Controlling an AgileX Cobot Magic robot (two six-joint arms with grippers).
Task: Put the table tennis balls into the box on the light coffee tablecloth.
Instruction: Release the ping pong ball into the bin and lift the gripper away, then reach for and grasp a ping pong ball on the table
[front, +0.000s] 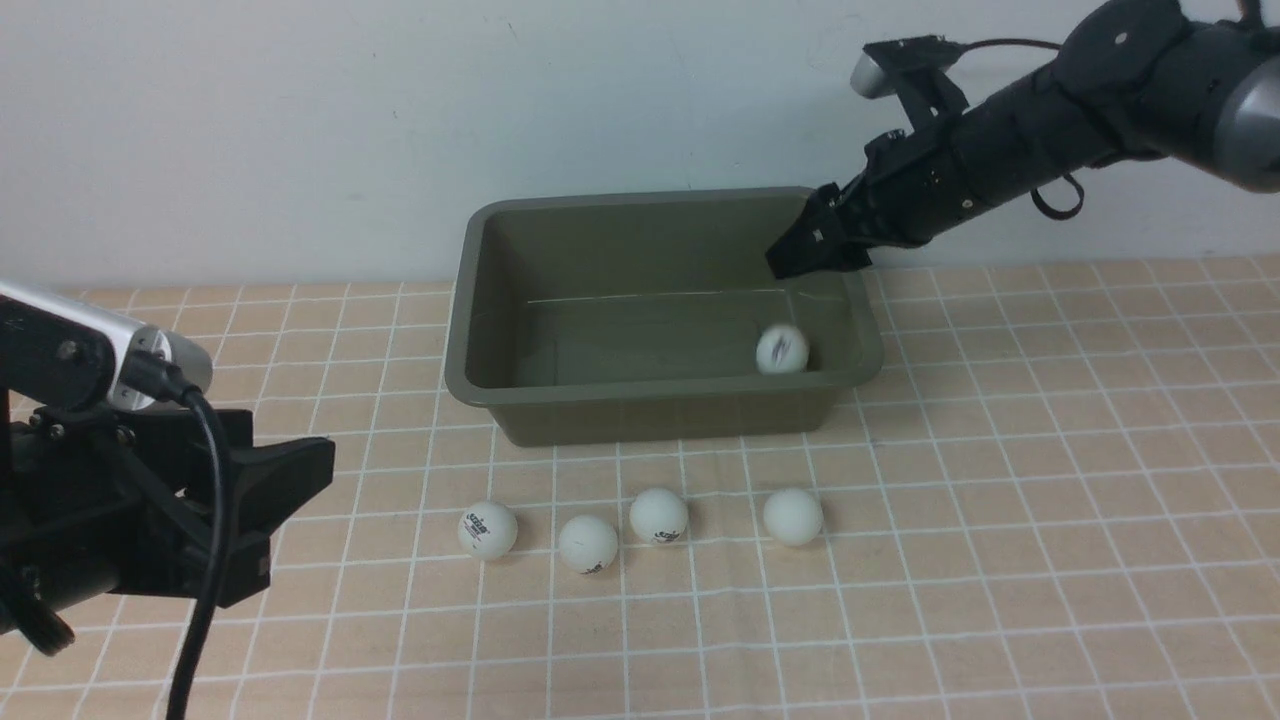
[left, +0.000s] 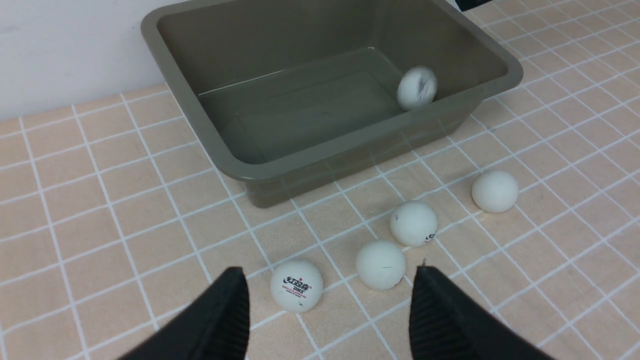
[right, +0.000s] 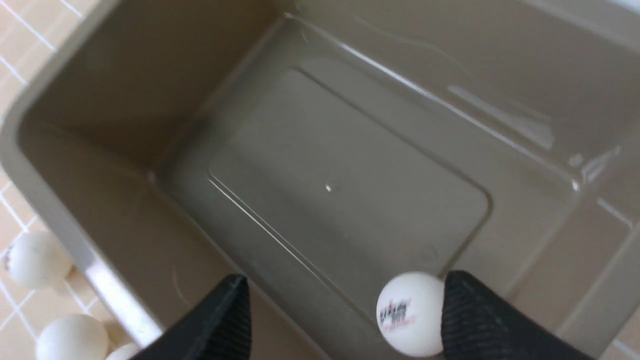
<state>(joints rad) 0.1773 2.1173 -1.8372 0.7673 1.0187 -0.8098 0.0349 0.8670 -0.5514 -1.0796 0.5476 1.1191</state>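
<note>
- The box (front: 520, 300), olive green with a flared rim, stands on the light coffee tablecloth (front: 1050, 480) towards the far side of the surface, close to a pale wall (front: 300, 120).
- Four table tennis balls (front: 588, 544) lie in a loose row on the cloth just in front of the box's near wall. None touches the box, and the two middle ones sit close together.
- A fifth ball (front: 782, 350) is inside the box at its right end, near the front wall. It appears blurred in every view, so I cannot tell whether it rests on the floor of the box.
- The right gripper (front: 805, 255) hangs over the far right corner of the box, pointing down into it. Its jaws stand wide apart (wider than a ball), and nothing is clamped between them.
- In the right wrist view the fifth ball shows just beside one finger (right: 480, 320), with the other finger well clear of it.
- The left gripper (front: 300, 475) hovers above the cloth at the left, apart from the balls. Its jaws are spread wide and hold nothing.
</note>
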